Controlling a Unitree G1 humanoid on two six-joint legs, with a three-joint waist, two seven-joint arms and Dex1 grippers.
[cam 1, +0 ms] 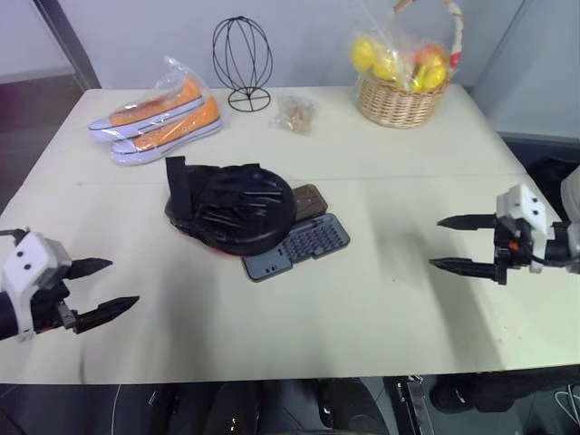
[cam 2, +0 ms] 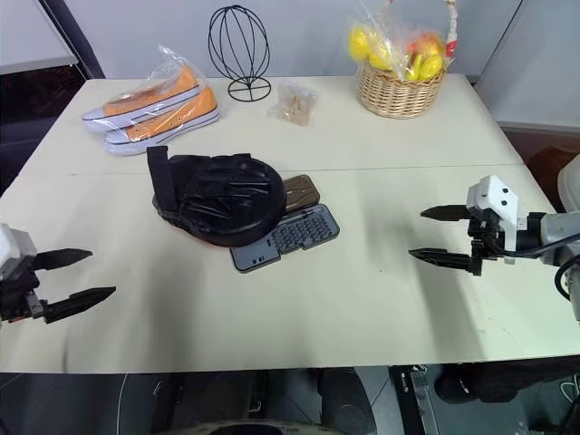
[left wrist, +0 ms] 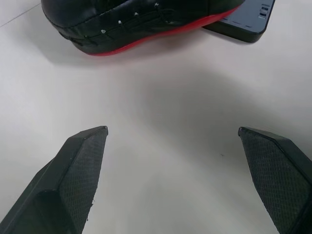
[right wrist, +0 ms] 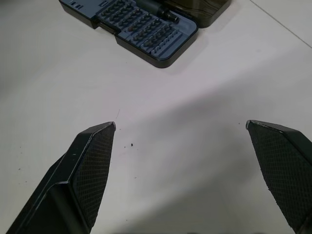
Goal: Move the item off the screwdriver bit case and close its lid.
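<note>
The item, a round black padded mitt (cam 1: 234,210) with a red rim and a wide strap, lies on the open screwdriver bit case (cam 1: 304,245) at the table's middle. It covers the left part of the grey tray and much of the smoky brown lid (cam 1: 309,198), which lies flat behind the tray. My left gripper (cam 1: 101,285) hangs open near the table's front left, apart from the mitt (left wrist: 141,19). My right gripper (cam 1: 455,243) is open at the right, well clear of the case (right wrist: 146,31).
Orange sneakers in a clear bag (cam 1: 159,116) lie at the back left. A black wire stand (cam 1: 243,62), a small bag of snacks (cam 1: 294,112) and a wicker basket of fruit (cam 1: 401,77) stand along the back. The cream table (cam 1: 381,317) ends just below my grippers.
</note>
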